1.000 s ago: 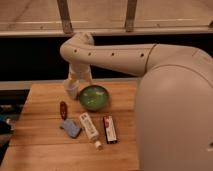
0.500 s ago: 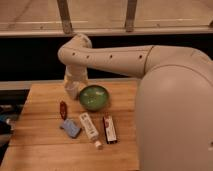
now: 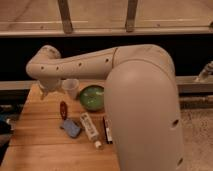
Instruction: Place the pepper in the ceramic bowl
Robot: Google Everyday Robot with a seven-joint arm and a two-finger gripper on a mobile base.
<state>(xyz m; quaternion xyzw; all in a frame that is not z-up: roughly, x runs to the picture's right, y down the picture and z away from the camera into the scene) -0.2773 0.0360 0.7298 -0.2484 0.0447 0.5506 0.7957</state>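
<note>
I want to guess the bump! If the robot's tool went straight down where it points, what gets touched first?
Probably the wooden table. The tool hangs over its back left part, pointing down; the pepper lies a little aside, nearer the camera. Depth is unclear, so that's a guess.

One camera looks down from high behind the arm [image 3: 145, 100], facing across the wooden tabletop [image 3: 40, 147] toward a railing [image 3: 100, 32]. The arm's pale bulk fills the near right (very close to the lens), and its tool [image 3: 49, 91] hangs over the tabletop's far left.
</note>
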